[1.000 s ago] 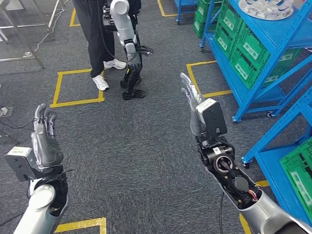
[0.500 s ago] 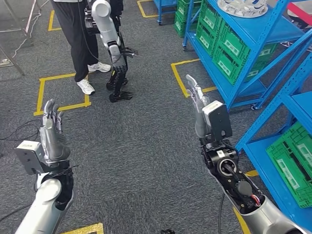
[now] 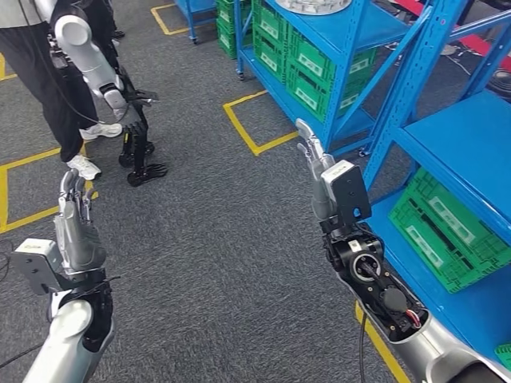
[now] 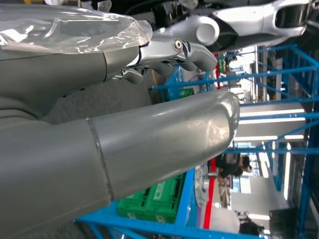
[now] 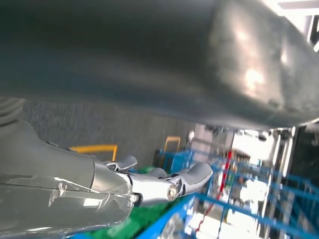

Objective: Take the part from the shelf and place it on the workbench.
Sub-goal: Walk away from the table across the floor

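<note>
Both hands are empty with fingers stretched out, left hand [image 3: 75,231] and right hand [image 3: 314,163] raised over the grey carpet. The silvery part [image 3: 313,5] sits on top of the blue shelf [image 3: 367,32], well ahead of the right hand, green crates [image 3: 301,60] below it.

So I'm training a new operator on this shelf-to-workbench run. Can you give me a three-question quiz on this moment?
1. True or false: the right hand holds a part.
2. The green crates nearest the right hand sit on: A) the floor, B) a blue shelf, C) a cart.
3. Fill in: beside the person at upper left of the head view stands another ____.

Key
1. False; its fingers are spread and hold nothing, as with the left hand.
2. B.
3. Robot, with a silver arm and dark legs.
</note>
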